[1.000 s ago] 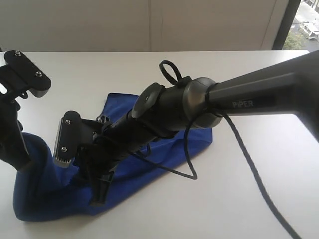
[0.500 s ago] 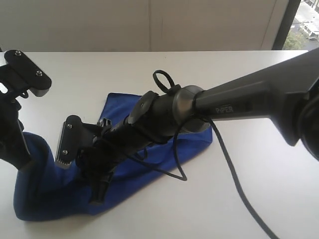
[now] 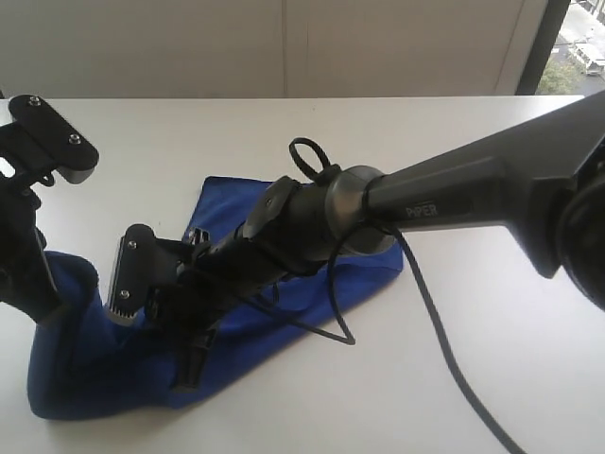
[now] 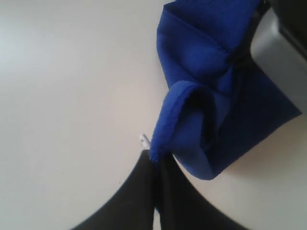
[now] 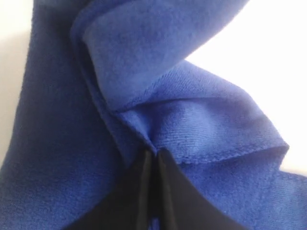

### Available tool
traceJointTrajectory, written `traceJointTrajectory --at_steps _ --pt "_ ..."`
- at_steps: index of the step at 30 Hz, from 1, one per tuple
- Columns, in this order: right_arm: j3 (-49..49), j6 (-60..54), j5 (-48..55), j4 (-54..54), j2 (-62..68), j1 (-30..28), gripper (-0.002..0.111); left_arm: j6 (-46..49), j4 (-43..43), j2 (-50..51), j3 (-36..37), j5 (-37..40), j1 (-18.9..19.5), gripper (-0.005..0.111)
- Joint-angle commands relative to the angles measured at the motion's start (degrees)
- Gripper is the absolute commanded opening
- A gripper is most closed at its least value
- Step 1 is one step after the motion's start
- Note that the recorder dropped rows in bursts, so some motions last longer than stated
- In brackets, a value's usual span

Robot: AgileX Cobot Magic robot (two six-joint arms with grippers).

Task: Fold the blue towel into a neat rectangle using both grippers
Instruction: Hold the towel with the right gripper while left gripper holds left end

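Pinching blue towel point(image 5: 168, 72) tight: left fingers point(image 4: 136, 199), right fingers point(image 5: 136, 194) (seemingly mid-fold).

The exterior view looks down across the white table point(image 3: 189, 132) toward a back wall point(image 3: 284, 47), the right arm point(image 3: 454, 194) looming close at frame right. Each wrist view peers past its own gripper, left gripper point(image 4: 154, 159) and right gripper point(image 5: 153, 154), very near the blue towel point(image 3: 95, 378), which all three share.
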Motion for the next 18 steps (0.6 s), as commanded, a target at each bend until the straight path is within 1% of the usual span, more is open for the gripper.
traceJointTrajectory --at_steps 1,9,13,15,18 --pt "-0.09 -0.57 0.41 0.18 -3.18 0.07 0.000 -0.57 -0.25 -0.25 0.31 0.66 -0.10 0.000" --pt "-0.09 -0.46 0.41 -0.25 -6.95 0.07 0.000 -0.57 -0.25 -0.25 0.31 0.66 -0.10 0.000" --pt "-0.09 2.48 0.89 -0.73 -7.42 0.07 0.000 -0.57 -0.25 -0.25 0.31 0.66 -0.10 0.000" --pt "-0.09 5.73 2.87 -4.39 -7.30 0.07 0.000 -0.57 -0.25 -0.25 0.31 0.66 -0.10 0.000" --pt "-0.09 13.74 9.03 -14.46 -7.30 0.07 0.000 -0.57 -0.25 -0.25 0.31 0.66 -0.10 0.000"
